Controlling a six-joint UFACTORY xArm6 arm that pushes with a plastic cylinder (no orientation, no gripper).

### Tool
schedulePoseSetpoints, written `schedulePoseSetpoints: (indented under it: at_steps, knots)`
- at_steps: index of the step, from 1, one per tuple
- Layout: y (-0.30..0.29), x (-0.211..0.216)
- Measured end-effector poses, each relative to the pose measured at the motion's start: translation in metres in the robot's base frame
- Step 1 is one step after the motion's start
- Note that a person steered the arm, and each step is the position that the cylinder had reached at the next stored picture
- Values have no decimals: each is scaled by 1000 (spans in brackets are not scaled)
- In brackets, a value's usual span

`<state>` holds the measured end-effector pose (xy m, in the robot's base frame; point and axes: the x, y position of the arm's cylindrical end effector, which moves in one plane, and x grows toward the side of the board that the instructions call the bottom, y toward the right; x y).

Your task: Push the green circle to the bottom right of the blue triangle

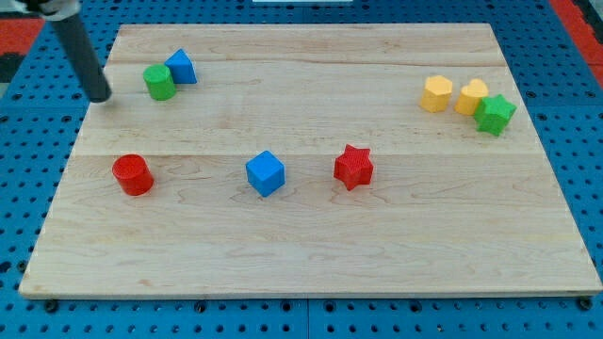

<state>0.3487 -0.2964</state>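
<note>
The green circle sits near the board's top left, touching the lower left side of the blue triangle. My tip is at the board's left edge, to the left of the green circle and slightly below it, with a small gap between them. The dark rod slants up toward the view's top left corner.
A red circle lies at the lower left, a blue cube and a red star near the middle. Two yellow blocks and a green star cluster at the right. The wooden board rests on a blue pegboard.
</note>
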Motion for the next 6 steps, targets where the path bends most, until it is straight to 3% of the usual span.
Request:
schedulePoseSetpoints:
  at_steps: [2, 3, 4, 5, 6]
  knots:
    - [6, -23]
    - [59, -25]
    - [133, 7]
    - [137, 10]
    - [80, -7]
